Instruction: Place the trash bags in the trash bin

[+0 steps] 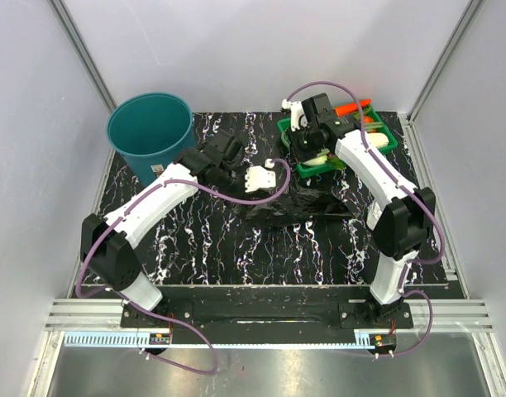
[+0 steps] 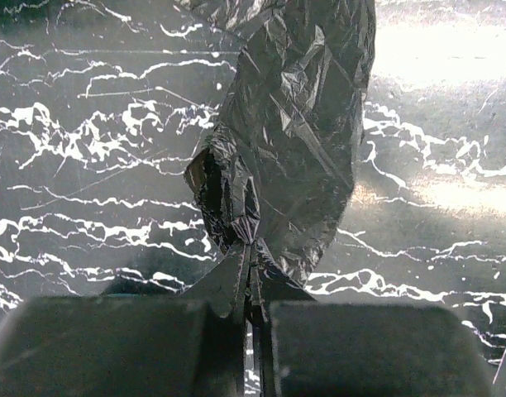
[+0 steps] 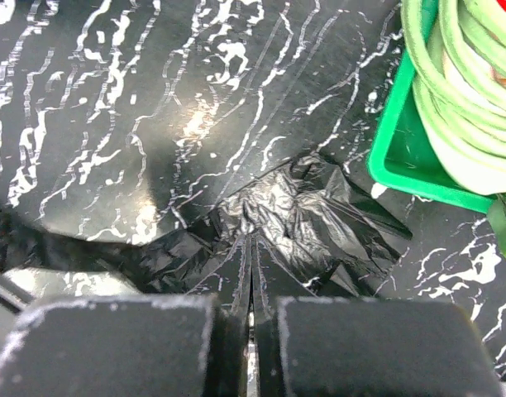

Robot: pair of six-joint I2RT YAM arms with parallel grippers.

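Observation:
The trash bags (image 1: 303, 203) show as one crumpled glossy black heap on the marbled mat, right of centre. My left gripper (image 2: 251, 248) is shut on a gathered edge of the black film (image 2: 294, 124), which stretches away from the fingertips. My right gripper (image 3: 251, 240) is also shut, its tips empty above wrinkled black film (image 3: 307, 207) lying on the mat. In the top view the left gripper (image 1: 274, 192) reaches the heap from the left, while the right arm's wrist hides its fingers from above. The teal trash bin (image 1: 150, 132) stands upright at the back left, apart from the bags.
A shallow green tray (image 1: 388, 139) with vegetables sits at the back right, its corner (image 3: 393, 157) just right of my right gripper, holding a pale green vegetable (image 3: 460, 99). An orange vegetable (image 1: 352, 107) lies behind it. White walls enclose the mat.

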